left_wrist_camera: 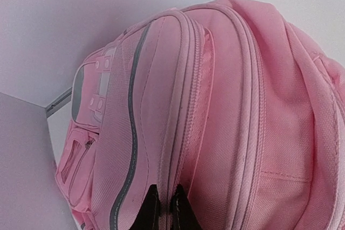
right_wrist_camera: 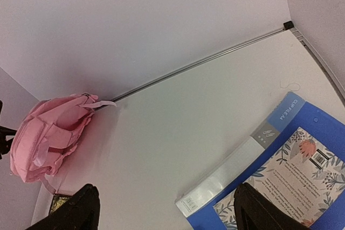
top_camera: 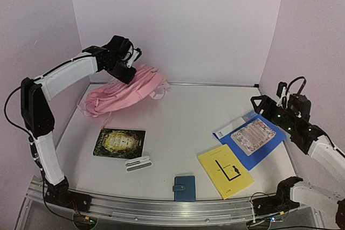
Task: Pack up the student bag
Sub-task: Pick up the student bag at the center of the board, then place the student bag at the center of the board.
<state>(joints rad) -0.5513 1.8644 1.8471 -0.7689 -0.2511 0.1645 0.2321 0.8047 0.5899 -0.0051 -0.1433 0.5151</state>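
- The left pincer [top_camera: 127, 64] is clenched: its dark fingertips [left_wrist_camera: 152, 211] are seen almost touching, with a thin ridge of pink zip seam nipped between them.
- The student bag [top_camera: 126, 92] is thus grasped at its upper edge. The rest of it is hanging in the air directly beneath this pincer, in the far left corner.
- From the left wrist, grey piping and a pale studded patch on the student bag are noted beyond the fingertips.
- The right pincer [top_camera: 261, 103] is released, with jaws spread wide; nothing is held or touched.
- A blue folder [right_wrist_camera: 259, 187] is found just below the right pincer, with a floral notebook [top_camera: 253, 134] laid on it.
- A yellow book [top_camera: 225, 171] is noted just beside the folder, on the side toward the arm bases.
- Well apart from both pincers, toward the near edge, a blue wallet [top_camera: 185, 188], a small white object [top_camera: 138, 162] and a dark green book [top_camera: 119, 143] are recorded.
- The table [top_camera: 178, 111] is white and edged at the far side by a metal strip.
- Plain lilac walls [top_camera: 188, 20] are seen behind and to both sides.
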